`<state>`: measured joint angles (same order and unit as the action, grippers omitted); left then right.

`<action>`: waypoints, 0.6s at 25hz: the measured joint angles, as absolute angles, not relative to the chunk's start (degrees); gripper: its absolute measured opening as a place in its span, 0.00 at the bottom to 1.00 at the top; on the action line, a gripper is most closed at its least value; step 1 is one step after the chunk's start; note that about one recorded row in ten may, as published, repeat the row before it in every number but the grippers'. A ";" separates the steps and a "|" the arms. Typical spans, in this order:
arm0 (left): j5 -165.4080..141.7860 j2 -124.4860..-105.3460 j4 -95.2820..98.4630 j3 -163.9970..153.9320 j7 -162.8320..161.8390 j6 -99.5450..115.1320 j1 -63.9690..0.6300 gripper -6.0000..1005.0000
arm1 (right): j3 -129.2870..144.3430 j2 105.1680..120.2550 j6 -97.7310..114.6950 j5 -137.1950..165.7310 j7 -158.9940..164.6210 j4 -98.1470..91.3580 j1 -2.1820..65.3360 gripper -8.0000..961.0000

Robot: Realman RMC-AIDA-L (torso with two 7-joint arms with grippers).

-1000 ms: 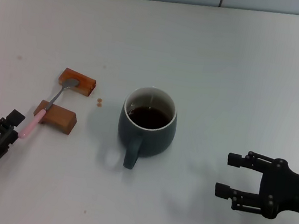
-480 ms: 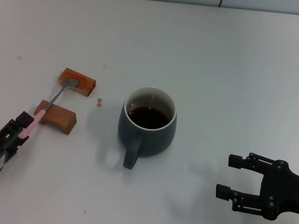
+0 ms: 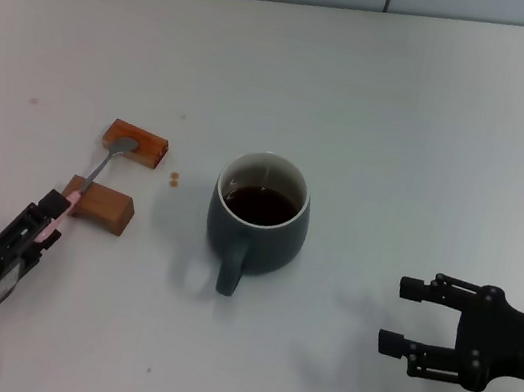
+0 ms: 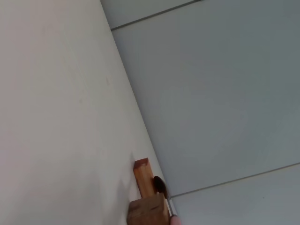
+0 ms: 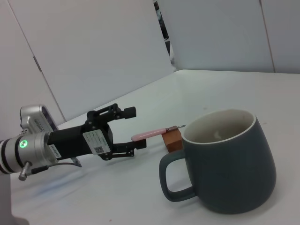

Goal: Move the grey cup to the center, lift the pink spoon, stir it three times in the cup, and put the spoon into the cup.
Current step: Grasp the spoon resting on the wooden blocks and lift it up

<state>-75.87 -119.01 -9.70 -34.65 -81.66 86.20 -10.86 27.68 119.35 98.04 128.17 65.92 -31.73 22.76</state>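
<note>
Closer now than a second ago, the left tool [image 3: 48, 216] has crept up the counter [image 3: 437, 125] and brackets the tail of the pink spoon [image 3: 95, 173], its two fingers spread to either side of the handle and, judging by the right wrist view, not yet pinching it. The right tool [image 3: 404, 312] has barely shifted; it hangs well off to the right of the grey cup [image 3: 257, 218], jaws apart and empty.

That cup sits about mid-counter, handle turned toward the robot, dark liquid well up inside, so the centring looks done. The spoon lies bridged across two brown blocks [image 3: 98, 205] (handy, that: it keeps the handle off the surface), silver bowl on the far block, pink handle sloping down past the near one toward the left arm.

How will it handle? Light and stiff, I'd judge, with a slim smooth plastic handle that could roll or slip between hard fingers. The free end of the handle, clear of the near block, looks the best place to grip. Pinched too near the tip, it may pivot once lifted. The cup looks heavy and steady, but its liquid can slop over if the stirring is rough.
</note>
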 joint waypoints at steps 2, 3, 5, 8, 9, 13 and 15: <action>-75.87 -119.00 -9.69 -34.63 -81.70 86.02 -11.16 0.80 | 27.68 119.35 98.06 128.36 65.92 -31.73 22.77 0.84; -75.87 -119.00 -9.69 -34.63 -81.75 85.86 -11.26 0.80 | 27.68 119.36 98.06 128.47 65.92 -31.73 22.76 0.84; -75.86 -119.00 -9.73 -34.57 -81.84 85.59 -11.46 0.80 | 27.68 119.35 98.05 128.61 65.92 -31.73 22.76 0.84; -75.85 -119.02 -9.93 -34.48 -82.00 85.29 -11.69 0.79 | 27.69 119.35 98.03 128.65 65.92 -31.73 22.82 0.84; -75.85 -119.02 -9.93 -34.48 -82.00 85.29 -11.69 0.78 | 27.68 119.35 98.03 128.66 65.92 -31.75 22.85 0.84; -75.84 -119.07 -10.33 -34.45 -82.47 84.55 -12.52 0.77 | 27.69 119.35 98.05 128.68 65.92 -31.78 22.96 0.85; -75.84 -119.08 -10.40 -34.35 -82.78 84.19 -12.74 0.77 | 27.72 119.32 98.06 128.74 65.92 -31.79 23.10 0.85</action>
<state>-75.84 -119.08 -10.40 -34.35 -82.78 84.19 -12.74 27.73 119.32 98.06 128.74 65.92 -31.79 23.10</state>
